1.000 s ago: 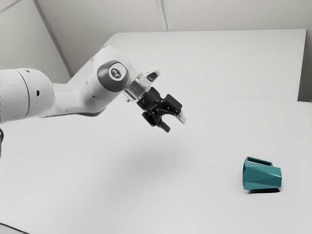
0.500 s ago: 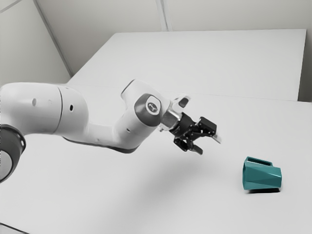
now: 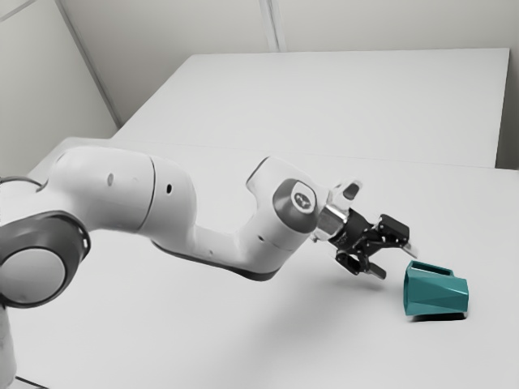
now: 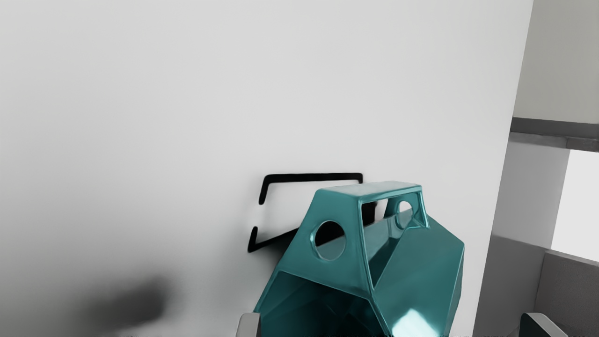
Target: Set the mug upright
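The black gripper [image 3: 396, 262] hangs in the exterior view just to the left of the teal mug [image 3: 436, 292] and a little higher, its fingers apart and nothing held. The faceted mug lies on its side on the white table [image 3: 203, 324], its opening facing the gripper and its handle on the upper side. In the wrist view the mug [image 4: 416, 276] shows its dark opening and its handle with round holes, ahead of the open gripper [image 4: 390, 325], whose two fingertips stand wide apart.
A dark angular shadow falls on the table [image 4: 164, 117] beside the mug. Past the table's edge there are grey structures [image 4: 514, 281]. In the exterior view a pale raised panel [image 3: 340, 105] stands behind the table.
Over the last second my arm has moved toward the exterior view's right and downward, bringing the gripper close to the mug. The mug has stayed where it was.
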Action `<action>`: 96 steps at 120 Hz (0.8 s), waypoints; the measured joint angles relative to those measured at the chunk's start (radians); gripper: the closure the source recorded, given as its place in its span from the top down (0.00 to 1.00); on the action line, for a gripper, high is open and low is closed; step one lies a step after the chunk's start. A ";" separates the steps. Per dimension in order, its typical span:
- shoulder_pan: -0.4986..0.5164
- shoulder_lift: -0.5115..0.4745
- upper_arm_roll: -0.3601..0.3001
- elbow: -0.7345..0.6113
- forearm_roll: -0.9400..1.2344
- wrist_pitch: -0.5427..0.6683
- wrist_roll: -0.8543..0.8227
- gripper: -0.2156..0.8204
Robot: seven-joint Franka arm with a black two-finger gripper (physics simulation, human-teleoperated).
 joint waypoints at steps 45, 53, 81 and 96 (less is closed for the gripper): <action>-0.051 0.038 -0.001 0.007 -0.308 0.044 0.091 0.79; -0.063 0.046 -0.001 0.018 -0.330 0.046 0.108 0.79; -0.091 0.082 -0.001 0.069 -0.352 0.054 0.157 0.65; -0.090 0.084 -0.001 0.076 -0.353 0.057 0.184 0.34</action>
